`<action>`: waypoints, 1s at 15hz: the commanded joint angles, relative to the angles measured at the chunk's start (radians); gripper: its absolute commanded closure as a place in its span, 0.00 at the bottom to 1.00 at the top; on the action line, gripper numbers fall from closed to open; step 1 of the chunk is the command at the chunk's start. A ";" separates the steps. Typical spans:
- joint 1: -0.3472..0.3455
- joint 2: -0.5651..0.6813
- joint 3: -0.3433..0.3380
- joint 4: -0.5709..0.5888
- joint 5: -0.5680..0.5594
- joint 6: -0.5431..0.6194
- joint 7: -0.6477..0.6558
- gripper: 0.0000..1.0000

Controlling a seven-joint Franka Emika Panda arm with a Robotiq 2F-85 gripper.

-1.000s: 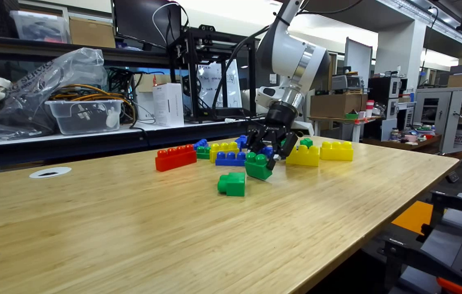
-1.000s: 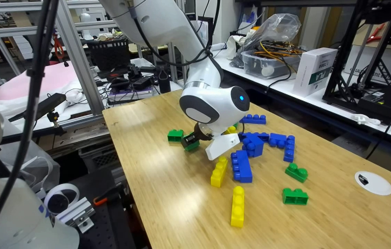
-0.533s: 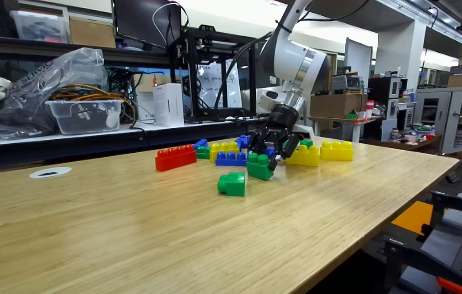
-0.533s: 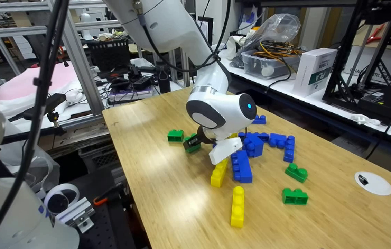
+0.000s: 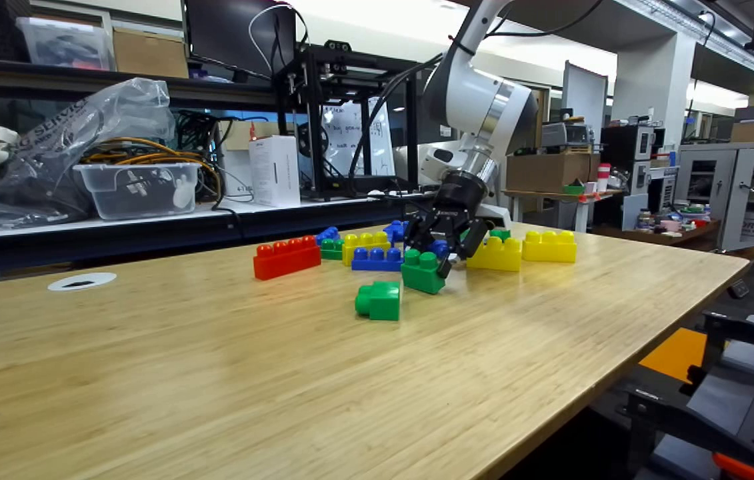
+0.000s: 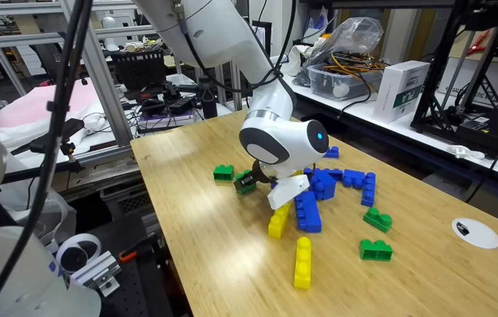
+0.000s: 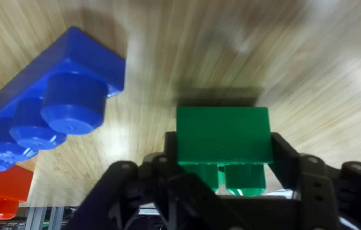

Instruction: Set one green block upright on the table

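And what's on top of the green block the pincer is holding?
In an exterior view, two round green studs stick up from the green block, with no brick stacked on them. In the wrist view, the pincer hides part of one stud.

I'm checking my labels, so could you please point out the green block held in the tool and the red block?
Held green block (image 7: 224, 135): wrist view, on its smooth side.
Red block (image 5: 289, 262): in an exterior view, on its long side.

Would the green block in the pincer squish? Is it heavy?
Probably no squish: the green block shows straight edges in the pincer. It's likely light, if hollow like another green brick. Its smooth-looking sides might be slippery.
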 commanded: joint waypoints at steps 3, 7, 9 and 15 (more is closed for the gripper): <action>-0.012 0.032 -0.004 0.035 0.020 -0.046 -0.076 0.55; -0.013 0.039 -0.004 0.043 0.020 -0.051 -0.102 0.55; -0.014 0.044 -0.004 0.048 0.020 -0.055 -0.114 0.55; -0.014 0.058 -0.007 0.066 0.019 -0.077 -0.129 0.55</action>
